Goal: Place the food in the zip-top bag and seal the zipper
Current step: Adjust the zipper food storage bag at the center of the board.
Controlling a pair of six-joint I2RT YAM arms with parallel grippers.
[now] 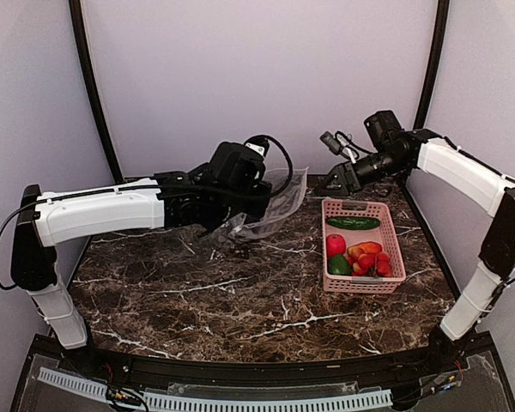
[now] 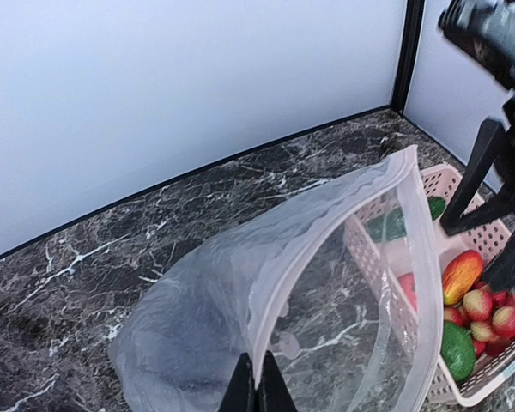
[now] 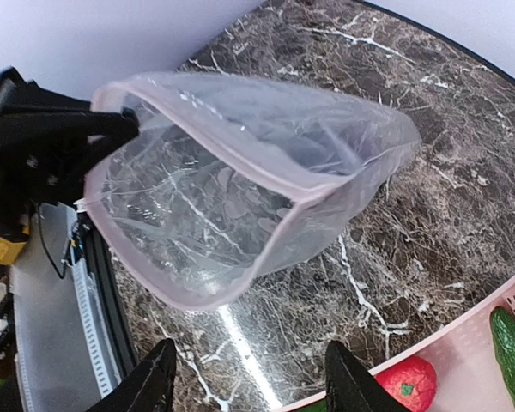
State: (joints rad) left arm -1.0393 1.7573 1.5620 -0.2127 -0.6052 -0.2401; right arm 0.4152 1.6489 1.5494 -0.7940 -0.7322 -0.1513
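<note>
My left gripper (image 2: pixel 257 390) is pinched tight, arm stretched out level; my right gripper (image 3: pixel 252 386) hangs raised, fingers about half open.

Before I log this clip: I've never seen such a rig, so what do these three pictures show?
Two robot arms stand at the near edge of a dark marble table. One picture looks down from above and behind them; the others come from cameras on the left and right wrists. The left gripper is shut on the rim of a clear, crinkly plastic zip-top bag, holding its mouth open. The right gripper is open and empty, facing that mouth. A pink slotted plastic basket holds small toy produce, including a green cucumber.
</note>
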